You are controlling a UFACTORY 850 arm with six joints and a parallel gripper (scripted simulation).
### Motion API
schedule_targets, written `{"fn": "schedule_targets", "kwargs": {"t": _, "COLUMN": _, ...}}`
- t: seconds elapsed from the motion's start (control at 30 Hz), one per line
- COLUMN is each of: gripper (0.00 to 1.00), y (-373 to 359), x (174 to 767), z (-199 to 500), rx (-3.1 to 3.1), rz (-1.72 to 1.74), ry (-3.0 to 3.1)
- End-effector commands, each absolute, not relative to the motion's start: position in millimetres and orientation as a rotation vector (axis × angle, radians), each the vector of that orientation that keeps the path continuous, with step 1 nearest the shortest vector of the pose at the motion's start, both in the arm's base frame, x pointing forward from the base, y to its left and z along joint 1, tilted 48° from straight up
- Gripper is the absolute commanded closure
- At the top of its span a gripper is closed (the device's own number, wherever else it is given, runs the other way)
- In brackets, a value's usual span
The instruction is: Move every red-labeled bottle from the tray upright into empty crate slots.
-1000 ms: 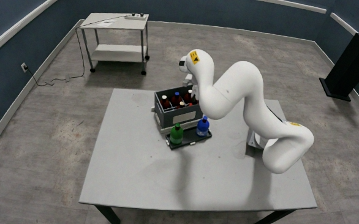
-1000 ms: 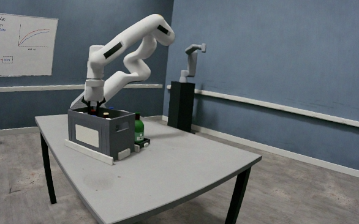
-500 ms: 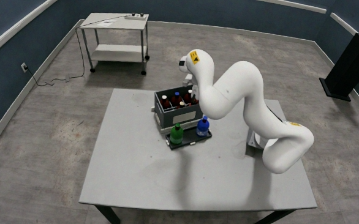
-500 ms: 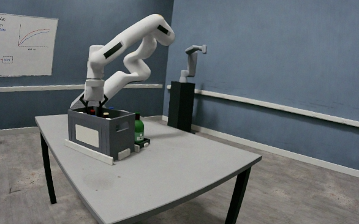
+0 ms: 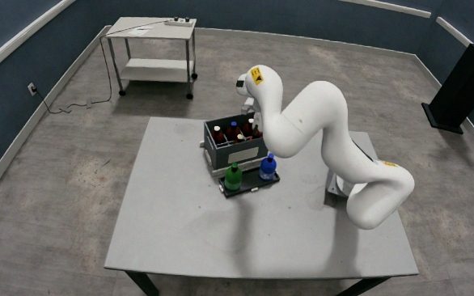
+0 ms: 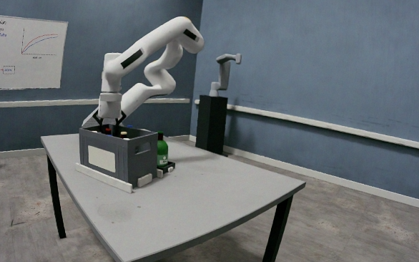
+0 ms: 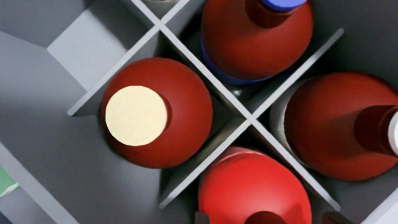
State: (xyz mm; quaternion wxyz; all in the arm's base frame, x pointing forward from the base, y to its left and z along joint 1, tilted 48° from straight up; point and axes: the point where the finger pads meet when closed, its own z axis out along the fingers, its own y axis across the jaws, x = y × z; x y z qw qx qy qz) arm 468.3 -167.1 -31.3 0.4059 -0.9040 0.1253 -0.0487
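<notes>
The grey crate (image 5: 234, 145) stands on the table and holds several red-brown bottles in its slots. The black tray (image 5: 249, 183) in front of it carries a green bottle (image 5: 233, 177) and a blue bottle (image 5: 268, 167), both upright. My gripper (image 6: 109, 126) reaches down into the crate's top, with its fingers open on either side of the neck of a bright red bottle (image 7: 255, 192) that stands in a slot. In the wrist view, a cream-capped bottle (image 7: 155, 112), a blue-capped bottle (image 7: 257, 30) and a white-capped bottle (image 7: 345, 130) fill the neighbouring slots.
One crate slot (image 7: 90, 42) at the upper left of the wrist view looks empty. The crate has pale strips along the outside of its base. The arm's base (image 5: 338, 183) is mounted at the table's right side. A cart (image 5: 152, 52) stands far off on the floor.
</notes>
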Motion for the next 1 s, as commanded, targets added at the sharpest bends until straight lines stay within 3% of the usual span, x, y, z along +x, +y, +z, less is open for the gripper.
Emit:
{"fn": "schedule_targets", "kwargs": {"t": 0.0, "gripper": 0.34, "y": -168.1, "x": 468.8, "z": -30.9, "rx": -2.282, "rz": -0.125, "ry": 0.316}}
{"fn": "schedule_targets", "kwargs": {"t": 0.97, "gripper": 0.34, "y": -170.7, "x": 468.2, "z": -28.5, "rx": -2.282, "rz": -0.125, "ry": 0.316}}
